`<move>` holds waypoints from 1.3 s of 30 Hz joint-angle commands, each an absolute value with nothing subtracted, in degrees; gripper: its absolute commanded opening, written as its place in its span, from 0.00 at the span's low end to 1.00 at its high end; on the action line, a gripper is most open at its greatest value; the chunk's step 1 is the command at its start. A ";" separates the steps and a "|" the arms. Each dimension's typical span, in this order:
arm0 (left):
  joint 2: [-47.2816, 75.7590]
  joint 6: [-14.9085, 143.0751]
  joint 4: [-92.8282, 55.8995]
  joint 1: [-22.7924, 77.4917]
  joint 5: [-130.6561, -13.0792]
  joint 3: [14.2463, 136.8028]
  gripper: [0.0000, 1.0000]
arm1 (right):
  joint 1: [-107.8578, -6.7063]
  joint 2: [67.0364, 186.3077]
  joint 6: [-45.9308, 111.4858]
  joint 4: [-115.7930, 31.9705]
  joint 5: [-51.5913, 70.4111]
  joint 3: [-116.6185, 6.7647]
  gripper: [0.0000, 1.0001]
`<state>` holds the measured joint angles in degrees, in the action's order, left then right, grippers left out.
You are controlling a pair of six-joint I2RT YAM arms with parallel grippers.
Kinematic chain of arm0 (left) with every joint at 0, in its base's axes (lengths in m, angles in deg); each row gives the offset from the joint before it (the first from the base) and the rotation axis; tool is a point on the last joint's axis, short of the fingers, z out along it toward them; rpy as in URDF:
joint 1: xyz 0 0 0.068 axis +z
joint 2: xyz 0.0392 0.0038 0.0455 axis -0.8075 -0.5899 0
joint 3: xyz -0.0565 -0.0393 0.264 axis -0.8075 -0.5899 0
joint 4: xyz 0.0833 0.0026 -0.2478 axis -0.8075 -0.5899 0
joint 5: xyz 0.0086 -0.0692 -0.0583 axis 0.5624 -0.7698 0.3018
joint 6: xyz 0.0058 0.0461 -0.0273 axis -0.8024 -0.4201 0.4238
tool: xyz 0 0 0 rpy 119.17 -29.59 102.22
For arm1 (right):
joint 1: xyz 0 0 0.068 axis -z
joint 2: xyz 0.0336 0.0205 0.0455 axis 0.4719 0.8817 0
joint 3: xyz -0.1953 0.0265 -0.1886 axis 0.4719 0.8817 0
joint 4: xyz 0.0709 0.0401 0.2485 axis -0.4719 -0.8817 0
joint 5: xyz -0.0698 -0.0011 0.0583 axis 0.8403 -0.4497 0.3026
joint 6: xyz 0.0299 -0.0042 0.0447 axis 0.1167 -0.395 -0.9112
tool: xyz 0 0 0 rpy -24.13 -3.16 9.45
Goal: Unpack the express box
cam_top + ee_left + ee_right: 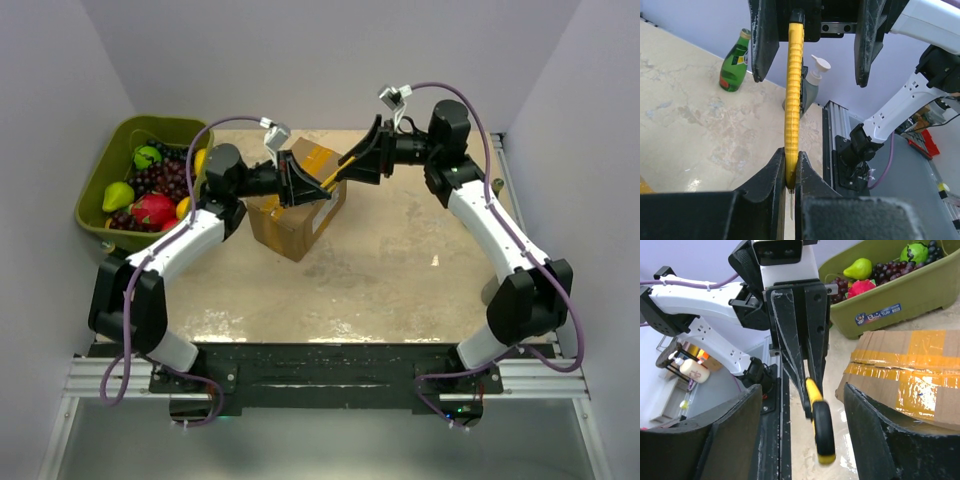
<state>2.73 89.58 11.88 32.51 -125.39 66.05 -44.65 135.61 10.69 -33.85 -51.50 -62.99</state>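
The express box point(298, 218) is a brown carton with yellowish tape, left of the table's middle; it also shows in the right wrist view point(912, 377). My left gripper point(302, 181) hovers over the box, shut on the blade end of a yellow utility knife point(336, 174). In the left wrist view the jaws point(789, 165) clamp the knife point(794, 90), a thin blade poking out below. My right gripper point(364, 160) is open, its fingers point(765, 40) either side of the knife's rear end without touching. In the right wrist view the knife's black end point(821, 427) floats between my open right gripper point(802, 392).
An olive-green bin point(103, 215) of fruit stands at the far left, beside the box point(890, 302). A green glass bottle point(735, 62) and a pump bottle point(815, 80) stand at the table's right edge. Aluminium rails border the table.
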 commanded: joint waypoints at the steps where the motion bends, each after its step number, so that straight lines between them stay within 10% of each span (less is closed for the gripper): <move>1: 0.62 91.70 16.43 31.35 -126.62 70.15 0.00 | -45.03 136.21 9.71 -31.38 -51.50 -64.64 0.66; 39: -5.01 90.91 15.38 28.80 -129.61 77.62 0.00 | -45.21 137.00 21.22 -41.14 -56.34 -64.81 0.32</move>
